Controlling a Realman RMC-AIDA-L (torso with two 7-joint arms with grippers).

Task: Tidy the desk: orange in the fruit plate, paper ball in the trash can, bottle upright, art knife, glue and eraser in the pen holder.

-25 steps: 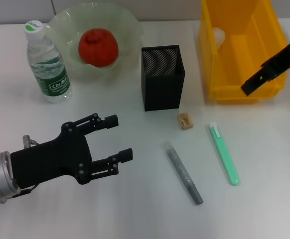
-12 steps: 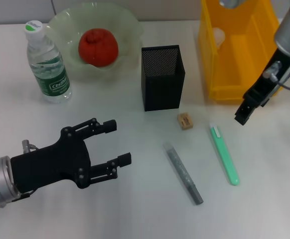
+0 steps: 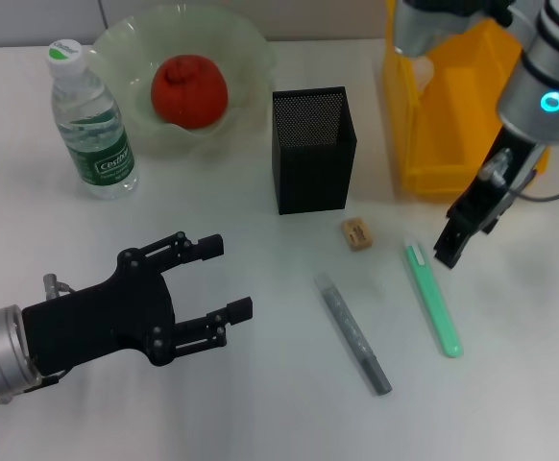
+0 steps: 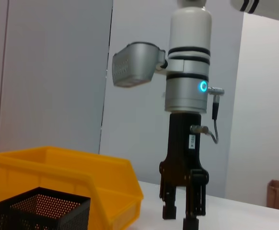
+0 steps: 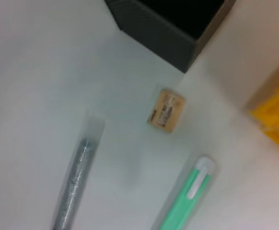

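Head view: your right gripper (image 3: 449, 248) hung with fingers wide apart above the slim green art knife (image 3: 432, 299); off-centre, it could skid; left gripper (image 3: 217, 279) idled open.

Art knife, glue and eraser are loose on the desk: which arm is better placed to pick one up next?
Probably the right. The right gripper hangs just beside the green art knife, near the eraser. The left gripper, open, sits farther off, beyond the grey glue stick.
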